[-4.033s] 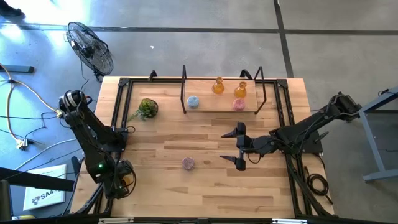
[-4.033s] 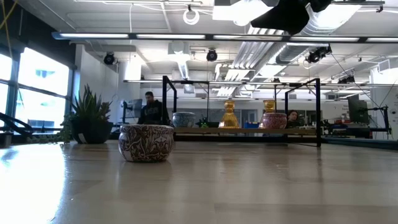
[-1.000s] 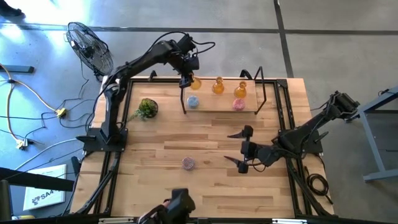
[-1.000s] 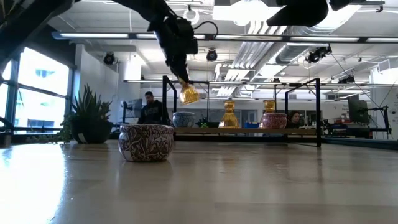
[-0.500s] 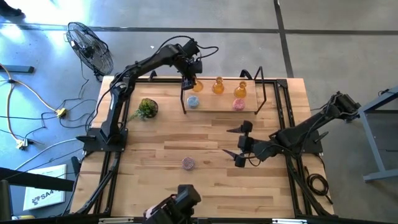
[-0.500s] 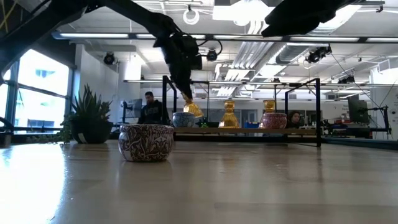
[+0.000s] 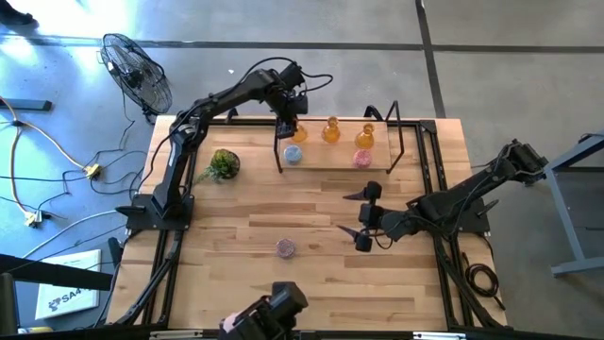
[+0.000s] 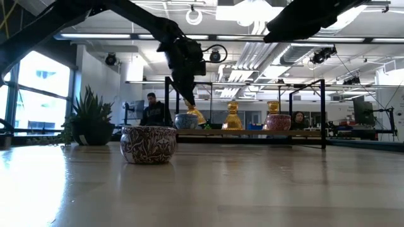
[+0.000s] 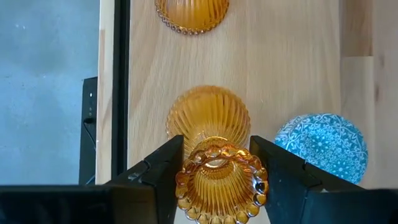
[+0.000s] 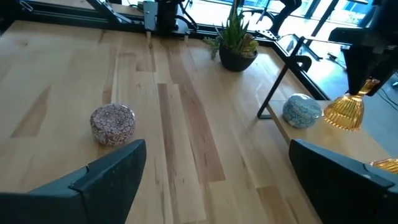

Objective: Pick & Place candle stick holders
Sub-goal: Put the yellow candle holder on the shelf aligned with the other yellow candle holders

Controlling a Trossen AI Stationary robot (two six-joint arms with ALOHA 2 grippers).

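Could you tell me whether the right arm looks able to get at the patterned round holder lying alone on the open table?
Probably yes. The right gripper hovers open beside the patterned round holder, with only bare table between them. The left gripper is far off at the shelf, shut on an amber holder.

wooden table | on it: lilac holder, plant, seemingly raised board

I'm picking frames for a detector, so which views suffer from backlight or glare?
Low view: bright ceiling lights and windows leave the left gripper dark against the room. Right wrist view: window glare behind the plant. High view: glare on the floor at top left. Left wrist view: evenly lit, the amber holder's ribs crisp.
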